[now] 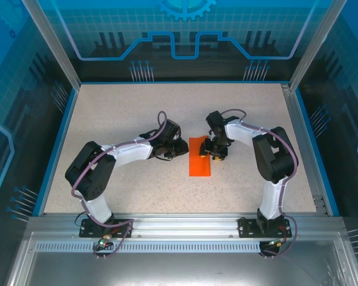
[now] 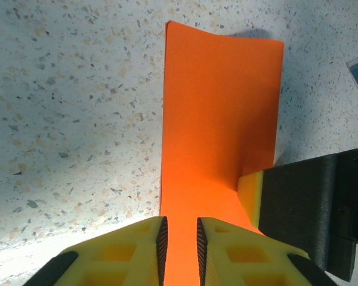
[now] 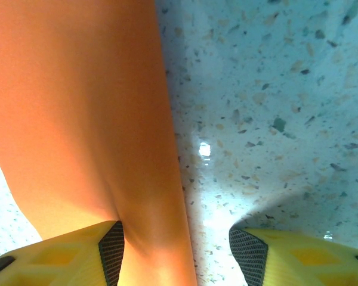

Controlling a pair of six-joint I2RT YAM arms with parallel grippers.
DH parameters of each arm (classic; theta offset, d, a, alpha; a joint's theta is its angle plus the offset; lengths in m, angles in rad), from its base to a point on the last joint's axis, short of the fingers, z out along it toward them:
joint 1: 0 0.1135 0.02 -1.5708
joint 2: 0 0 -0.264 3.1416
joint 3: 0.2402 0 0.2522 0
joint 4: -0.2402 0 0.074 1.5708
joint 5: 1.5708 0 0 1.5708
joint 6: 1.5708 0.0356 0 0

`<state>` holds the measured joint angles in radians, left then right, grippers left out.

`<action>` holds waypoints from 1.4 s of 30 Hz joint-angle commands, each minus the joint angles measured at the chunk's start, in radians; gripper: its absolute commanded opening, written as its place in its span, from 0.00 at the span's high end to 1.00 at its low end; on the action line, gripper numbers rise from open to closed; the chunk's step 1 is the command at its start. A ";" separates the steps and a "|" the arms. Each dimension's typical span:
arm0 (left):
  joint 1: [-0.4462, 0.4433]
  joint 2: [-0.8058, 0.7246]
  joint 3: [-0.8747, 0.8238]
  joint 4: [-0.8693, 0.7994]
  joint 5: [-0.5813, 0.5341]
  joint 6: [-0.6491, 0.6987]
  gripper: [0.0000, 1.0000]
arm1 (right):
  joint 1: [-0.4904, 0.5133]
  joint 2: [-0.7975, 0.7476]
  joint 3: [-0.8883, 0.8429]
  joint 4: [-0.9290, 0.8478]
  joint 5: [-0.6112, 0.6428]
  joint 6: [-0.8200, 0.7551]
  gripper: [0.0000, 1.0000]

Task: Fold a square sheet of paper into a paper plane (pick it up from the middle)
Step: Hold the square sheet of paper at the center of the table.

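Desk [image 1: 107,113]: speckled top, blue rim. Left arm [image 1: 128,152] and right arm [image 1: 268,155] both reach in from the near edge and meet around the desk's middle.

You've got the square sheet of paper [image 1: 200,162] between them, a touch right of centre and about midway between the near and far edges. From above it reads as a narrow orange strip, long side running near-to-far. Most of it lies flat. The side toward the right arm is lifted, and the far end curls up slightly with a shadow behind it.

Left tool [image 2: 180,229]: narrow, fingers almost together, tips at the sheet's left edge, orange showing through the slot. Can't tell whether it pinches the sheet or just sits on it.

Right tool [image 3: 176,238]: wide. The raised flap runs between its fingers, up against one pad; the other pad sits well clear over bare desk. In the left wrist view, one finger [image 2: 250,193] of the right tool touches the sheet's lifted side.
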<state>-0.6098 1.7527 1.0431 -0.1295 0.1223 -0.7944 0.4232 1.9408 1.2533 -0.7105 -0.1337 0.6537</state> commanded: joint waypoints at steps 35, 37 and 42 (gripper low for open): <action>-0.033 0.263 0.174 -0.058 0.089 0.007 1.00 | 0.001 0.126 -0.065 0.007 0.107 -0.013 0.41; -0.033 0.263 0.167 -0.061 0.077 0.009 1.00 | 0.002 0.120 -0.062 0.007 0.103 -0.012 0.41; -0.033 0.260 0.145 -0.064 0.066 0.017 1.00 | 0.000 0.094 -0.041 0.013 0.079 -0.015 0.40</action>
<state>-0.6334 1.9926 1.1969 -0.1467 0.2070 -0.7860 0.4248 1.9442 1.2621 -0.7177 -0.1349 0.6537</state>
